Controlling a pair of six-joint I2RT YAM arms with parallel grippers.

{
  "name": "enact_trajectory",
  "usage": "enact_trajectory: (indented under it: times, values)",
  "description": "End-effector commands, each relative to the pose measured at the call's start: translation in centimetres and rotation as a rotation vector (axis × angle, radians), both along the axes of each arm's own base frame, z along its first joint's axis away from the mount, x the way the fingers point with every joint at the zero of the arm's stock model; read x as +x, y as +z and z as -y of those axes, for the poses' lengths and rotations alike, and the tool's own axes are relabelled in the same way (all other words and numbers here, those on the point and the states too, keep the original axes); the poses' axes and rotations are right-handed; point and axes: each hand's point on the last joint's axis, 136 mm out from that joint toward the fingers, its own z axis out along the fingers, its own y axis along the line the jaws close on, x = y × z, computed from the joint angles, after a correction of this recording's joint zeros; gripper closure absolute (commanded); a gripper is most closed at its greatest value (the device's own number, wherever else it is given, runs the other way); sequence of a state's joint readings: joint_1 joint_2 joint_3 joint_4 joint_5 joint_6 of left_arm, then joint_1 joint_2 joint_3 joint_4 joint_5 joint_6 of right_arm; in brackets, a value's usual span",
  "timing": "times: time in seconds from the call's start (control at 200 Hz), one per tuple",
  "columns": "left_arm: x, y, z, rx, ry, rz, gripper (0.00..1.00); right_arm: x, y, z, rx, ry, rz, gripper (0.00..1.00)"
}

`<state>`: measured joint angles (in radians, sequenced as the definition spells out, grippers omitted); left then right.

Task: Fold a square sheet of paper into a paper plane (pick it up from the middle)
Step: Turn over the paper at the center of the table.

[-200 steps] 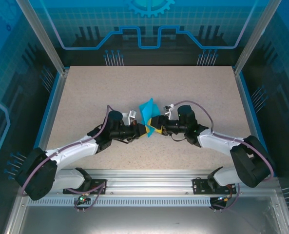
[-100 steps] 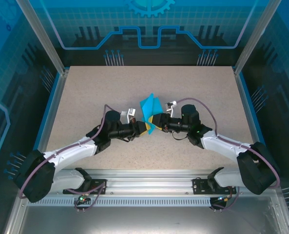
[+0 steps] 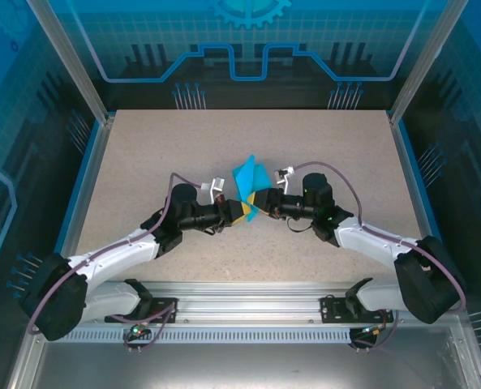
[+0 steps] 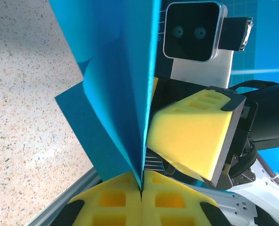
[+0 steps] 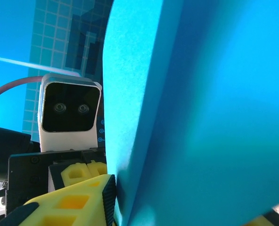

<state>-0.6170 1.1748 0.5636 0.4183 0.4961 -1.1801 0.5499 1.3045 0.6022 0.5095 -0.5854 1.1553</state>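
Above a speckled desk (image 3: 143, 162), the left hand (image 4: 141, 190) pinches a folded teal paper (image 4: 115, 70) upright, pads closed; the right hand (image 3: 259, 205) straddles it, partly open.

A robotics lab cell: speckled beige bench (image 3: 305, 146), silver aluminium frame posts (image 3: 70, 61), translucent blue wall panels (image 3: 143, 32) printed with gear and circuit lines, slotted aluminium mounting rail (image 3: 248, 296).

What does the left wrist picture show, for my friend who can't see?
Folded teal paper, pinched in the left gripper, rises up the middle. The right gripper sits beside it, one yellow pad showing; speckled table lies left.
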Motion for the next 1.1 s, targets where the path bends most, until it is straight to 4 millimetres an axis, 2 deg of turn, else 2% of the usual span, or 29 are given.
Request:
enact_trajectory:
  times: [0.0,0.14,0.23,0.425,0.505,0.575,0.63,0.71,0.745,0.785,0.915,0.955,1.015,1.03,1.095]
  values:
    - [-0.5,0.7,0.0,-0.035,-0.022,0.010,0.95,0.5,2.6,-0.4,0.058,0.009,0.054,0.67]
    - [-0.5,0.7,-0.2,-0.037,-0.016,0.008,0.95,0.6,2.5,-0.2,0.047,-0.002,0.058,0.73]
    - [-0.5,0.7,-0.2,-0.038,-0.012,0.009,0.93,0.5,2.5,-0.1,0.039,-0.001,0.062,0.84]
    - [-0.5,0.5,-0.3,-0.036,-0.012,0.001,0.92,0.5,2.5,0.0,0.037,-0.003,0.070,0.88]
    - [-0.6,0.2,-0.3,-0.031,-0.006,-0.007,0.83,0.5,2.5,0.0,0.030,-0.005,0.072,0.92]
    - [-0.6,-0.1,-0.5,-0.021,-0.001,-0.012,0.80,0.5,2.3,0.2,0.012,-0.008,0.075,0.95]
    - [-0.6,-0.3,-0.7,-0.008,0.008,-0.016,0.75,0.4,2.4,0.4,-0.001,-0.010,0.083,0.99]
    - [-0.8,-0.6,-1.0,0.013,0.016,-0.011,0.70,0.4,2.2,0.7,-0.026,-0.021,0.089,0.99]
    - [-0.8,-0.8,-1.2,0.032,0.023,-0.011,0.64,0.4,2.0,0.9,-0.050,-0.027,0.091,0.99]
    - [-0.8,-1.1,-1.6,0.062,0.036,-0.013,0.57,0.4,1.4,1.4,-0.110,-0.039,0.087,0.99]
    - [-1.1,-2.2,-3.3,0.167,0.091,-0.014,0.48,0.5,-0.8,4.1,-0.358,-0.092,0.099,0.97]
    - [-1.1,-2.6,-4.0,0.208,0.111,-0.011,0.47,0.6,-1.6,5.4,-0.481,-0.116,0.108,0.96]
    - [-1.3,-3.0,-4.9,0.261,0.131,-0.004,0.47,-0.1,-3.9,8.0,-0.711,-0.119,0.073,0.95]
    - [-1.3,-3.0,-5.1,0.274,0.137,0.000,0.47,0.2,-3.5,8.2,-0.747,-0.121,0.095,0.95]
    - [-1.3,-3.6,-6.3,0.349,0.172,-0.004,0.45,-0.2,-4.7,10.5,-0.977,-0.100,0.098,0.95]
